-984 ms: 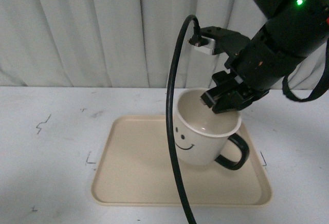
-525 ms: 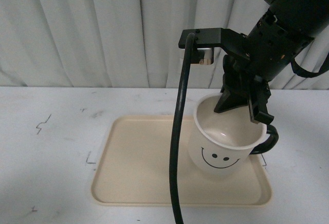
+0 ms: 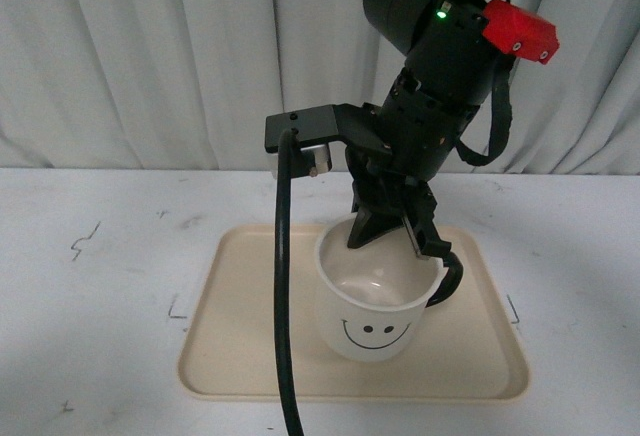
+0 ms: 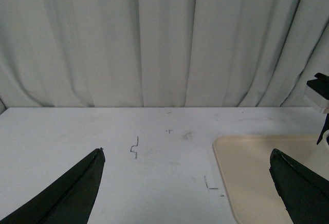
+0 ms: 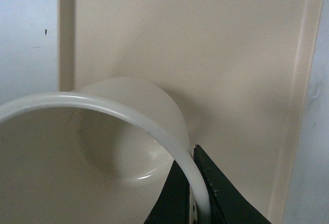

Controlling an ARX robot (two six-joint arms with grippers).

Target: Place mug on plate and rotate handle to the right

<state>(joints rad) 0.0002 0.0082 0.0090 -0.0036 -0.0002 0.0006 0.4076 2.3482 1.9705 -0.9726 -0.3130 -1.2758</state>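
Over the middle of the large beige rectangular plastic tray (image 3: 230, 356), a little toward its right edge, is the cream-white round mug (image 3: 372, 291), its black smiley print (image 3: 375, 334) turned to the tray's near edge. I cannot tell whether the base rests fully on the tray floor. The mug's glossy black loop handle (image 3: 447, 282) juts toward the tray's right edge, angled slightly to the far side. The right gripper (image 3: 395, 241) stands over the mug and pinches its rim wall, one finger inside the bowl and one outside, set narrow, on the rim's far side toward the left, away from the handle. The right wrist view shows the pale rim clamped between two dark fingers. The mug therefore lies directly beneath the fingers, mouth up, and any last twist would turn about that upright axis. The handle looks close to the direction asked for, so I judge the task nearly done, with the release left. The left gripper (image 4: 186, 153) hovers beyond the tray's left edge over the white table (image 4: 154, 131), fingers spread wide and holding nothing, well apart from the mug
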